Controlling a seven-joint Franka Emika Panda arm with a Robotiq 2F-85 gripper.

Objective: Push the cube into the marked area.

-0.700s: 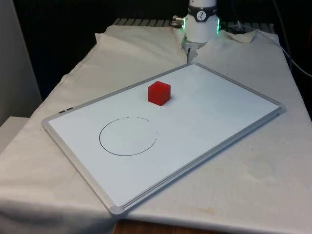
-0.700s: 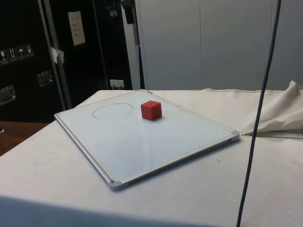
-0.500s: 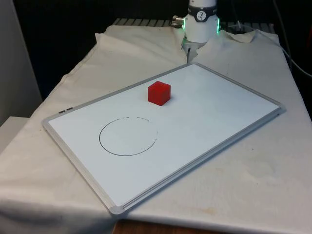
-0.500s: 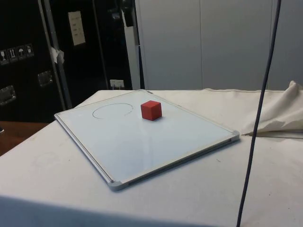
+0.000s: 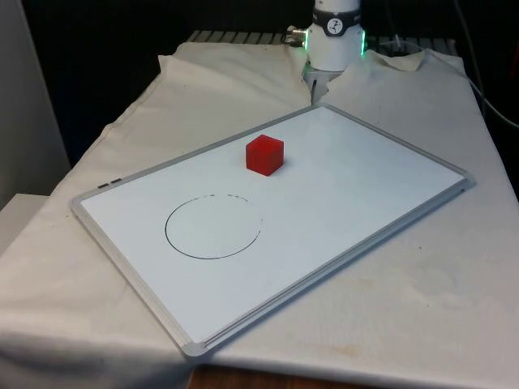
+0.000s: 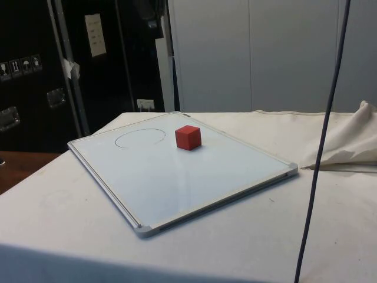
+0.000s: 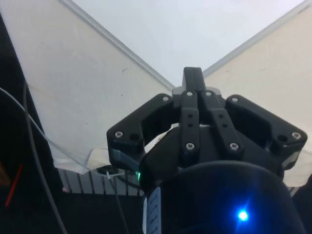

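Note:
A red cube [image 5: 265, 155] sits on a white board [image 5: 365, 186], toward the far half. A thin black circle [image 5: 214, 227] is drawn on the board, nearer the camera and to the front view's left of the cube. In the side view the cube [image 6: 188, 137] stands just beside the circle [image 6: 140, 138], outside its line. In the wrist view my gripper [image 7: 193, 74] is shut with nothing in it, high above a corner of the board [image 7: 195, 29].
The board has a raised grey frame [image 5: 324, 271] and lies askew on the white cloth. The robot's base [image 5: 335, 40] stands behind the far corner. A dark cable [image 6: 323, 147] hangs down in the side view, with bunched cloth [image 6: 353, 141] behind it.

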